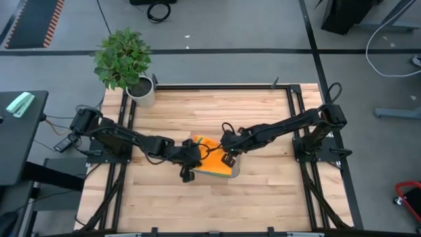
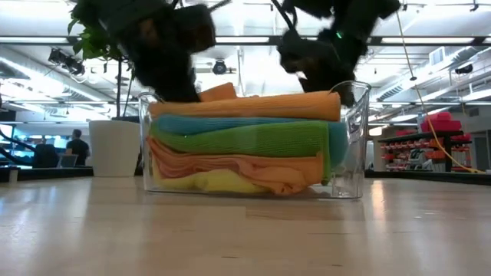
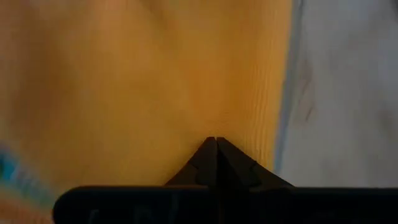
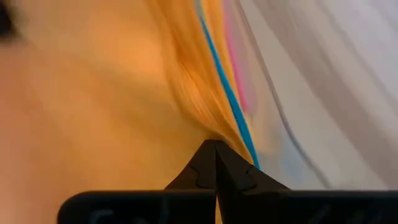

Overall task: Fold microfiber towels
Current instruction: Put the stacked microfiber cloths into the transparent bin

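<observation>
In the clear bin (image 2: 353, 138) | I count folded towels (image 2: 245, 146) stacked, orange towel (image 1: 212, 157) topmost | left gripper (image 3: 216, 142) closed, pressing it | right gripper (image 4: 216, 144) closed, pinching its edge.

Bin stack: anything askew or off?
Mostly tidy. In the clear bin the top orange towel sticks up in a peak near the left gripper, and the lower orange one is rumpled and sags over the yellow one. Both hands, left and right, are shut against the top towel.

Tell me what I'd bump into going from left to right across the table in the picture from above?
Potted plant → left gripper → orange towel on top of the clear bin → right gripper, pressing the towel, fingers shut.
</observation>
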### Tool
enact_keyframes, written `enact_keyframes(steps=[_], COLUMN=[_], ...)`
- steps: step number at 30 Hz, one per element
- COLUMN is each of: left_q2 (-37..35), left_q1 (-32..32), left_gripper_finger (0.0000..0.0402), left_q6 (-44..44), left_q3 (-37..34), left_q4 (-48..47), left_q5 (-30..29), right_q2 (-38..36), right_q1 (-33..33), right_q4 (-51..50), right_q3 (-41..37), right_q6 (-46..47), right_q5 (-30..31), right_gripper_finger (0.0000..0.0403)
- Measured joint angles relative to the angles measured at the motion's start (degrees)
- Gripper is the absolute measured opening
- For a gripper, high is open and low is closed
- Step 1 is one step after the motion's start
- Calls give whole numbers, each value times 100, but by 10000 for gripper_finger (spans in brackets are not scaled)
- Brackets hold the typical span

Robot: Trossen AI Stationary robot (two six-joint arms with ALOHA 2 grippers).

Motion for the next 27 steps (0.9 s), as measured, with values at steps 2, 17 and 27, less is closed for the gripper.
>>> enact_keyframes(steps=[2,17,27], left_q2=[-90,-795,-715], left_q1=[68,874,959], left_gripper_finger=[6,10,8], left_q6=[-6,1523,1921], left_q3=[73,867,774], left_q4=[190,-1174,-594], left_q5=[1,-166,220], right_q2=[-33,-49,271], right_q1=[-10,657,869], right_q4=[-88,-539,58], right_q3=[280,1123,1029], right_q6=[-205,580,965], right_q5=[-31,-171,-5], right_gripper_finger=[1,1,1])
